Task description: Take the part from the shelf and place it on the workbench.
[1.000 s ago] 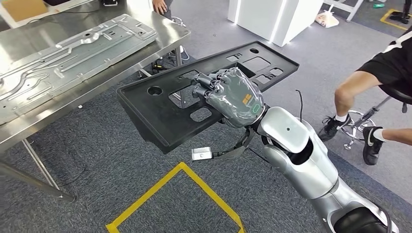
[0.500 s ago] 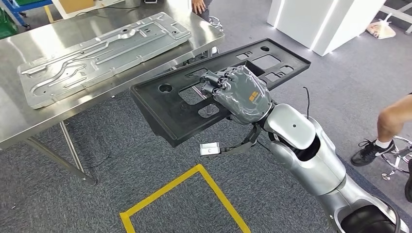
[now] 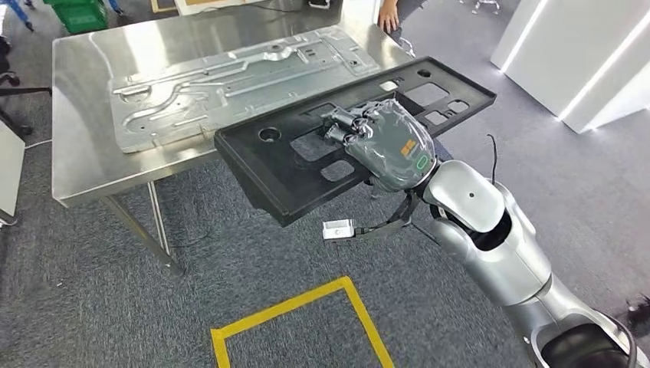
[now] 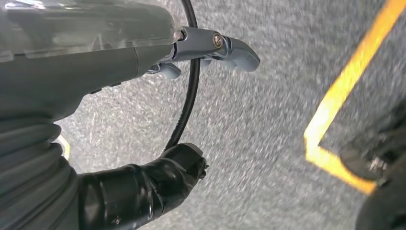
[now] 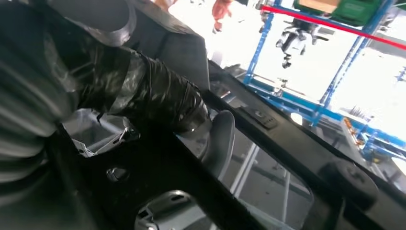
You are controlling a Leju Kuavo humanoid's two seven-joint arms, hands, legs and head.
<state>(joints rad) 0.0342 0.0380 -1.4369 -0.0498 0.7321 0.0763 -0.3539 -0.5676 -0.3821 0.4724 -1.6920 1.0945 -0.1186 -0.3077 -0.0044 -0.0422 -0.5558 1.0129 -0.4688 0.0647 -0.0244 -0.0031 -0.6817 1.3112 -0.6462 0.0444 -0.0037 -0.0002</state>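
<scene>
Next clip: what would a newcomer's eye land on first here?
The long black part, full of cutouts, carried flat in mid-air by the right robot hand, its far edge reaching over the corner of the steel workbench. Next, the pressed silver panel lying on that bench, and the yellow floor tape in front of the robot.

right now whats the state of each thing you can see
black part: held in the air, level, its far edge over the workbench's near edge
right hand: grips the black part through a cutout
left hand: holds nothing, over the floor
workbench: bears a silver panel, flat
</scene>
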